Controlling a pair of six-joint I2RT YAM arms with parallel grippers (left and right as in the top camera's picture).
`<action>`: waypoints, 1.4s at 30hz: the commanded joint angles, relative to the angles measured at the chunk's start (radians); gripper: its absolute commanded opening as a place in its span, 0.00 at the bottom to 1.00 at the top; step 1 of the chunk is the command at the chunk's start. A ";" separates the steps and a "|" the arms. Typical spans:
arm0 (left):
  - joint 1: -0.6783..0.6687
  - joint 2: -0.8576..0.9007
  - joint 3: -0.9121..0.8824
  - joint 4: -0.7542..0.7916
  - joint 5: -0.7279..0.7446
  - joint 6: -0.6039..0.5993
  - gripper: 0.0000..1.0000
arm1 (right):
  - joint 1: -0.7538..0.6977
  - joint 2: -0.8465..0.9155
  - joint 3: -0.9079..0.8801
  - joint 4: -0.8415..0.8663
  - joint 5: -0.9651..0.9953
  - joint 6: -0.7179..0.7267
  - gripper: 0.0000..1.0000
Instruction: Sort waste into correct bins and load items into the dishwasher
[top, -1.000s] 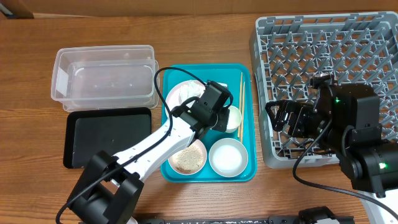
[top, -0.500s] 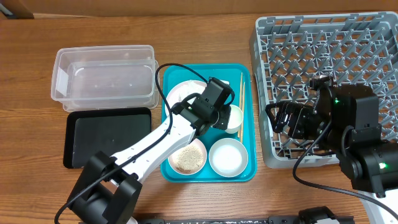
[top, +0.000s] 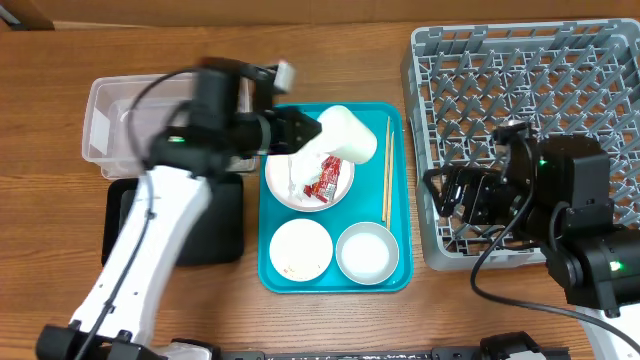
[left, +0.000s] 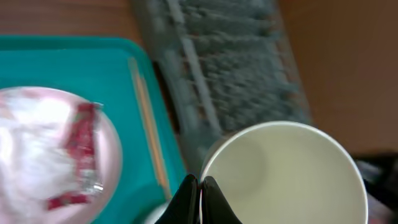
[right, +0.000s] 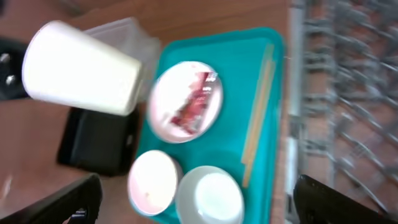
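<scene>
White cup (left: 283, 171): only left wrist shows jaws pinching its rim

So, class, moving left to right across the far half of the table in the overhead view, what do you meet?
Clear tub → large white plate → chopsticks → grey dish rack.

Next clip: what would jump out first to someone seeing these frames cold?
The white cup, held on its side above the teal tray by the left gripper pinching its rim. Beneath it, a red-and-white wrapper lies on a plate; the right gripper hangs open at the left edge of the grey rack.
</scene>
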 joint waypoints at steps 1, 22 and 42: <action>0.055 0.014 -0.001 -0.051 0.550 0.114 0.04 | -0.002 -0.004 0.027 0.036 -0.254 -0.164 1.00; 0.027 0.014 -0.001 -0.064 0.723 0.143 0.04 | 0.211 0.090 0.027 0.317 -0.550 -0.168 0.79; 0.029 0.014 -0.001 -0.098 0.529 0.143 1.00 | 0.010 -0.005 0.027 0.114 -0.254 -0.094 0.55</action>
